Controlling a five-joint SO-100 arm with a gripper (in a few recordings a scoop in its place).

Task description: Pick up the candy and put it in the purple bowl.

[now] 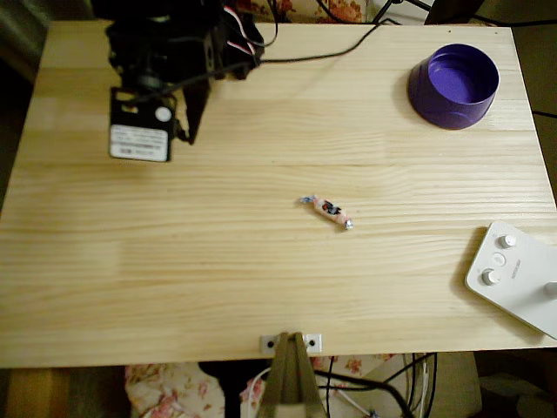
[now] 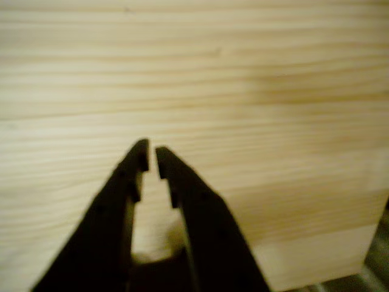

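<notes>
The candy [image 1: 331,210], a small pale pink sweet with dark markings and twisted ends, lies on the bare wood near the middle of the table. The purple bowl [image 1: 453,84] stands upright at the far right corner, with nothing inside. My black gripper [image 1: 191,131] hangs over the table's far left part, well left of the candy and far from the bowl. In the wrist view the gripper [image 2: 151,149] points at plain wood, its two fingertips almost touching and nothing between them.
A white device with knobs [image 1: 518,274] lies at the near right edge of the table [image 1: 174,287]. A small metal bracket [image 1: 291,342] sits at the middle of the front edge. A black cable [image 1: 331,52] runs across the far side.
</notes>
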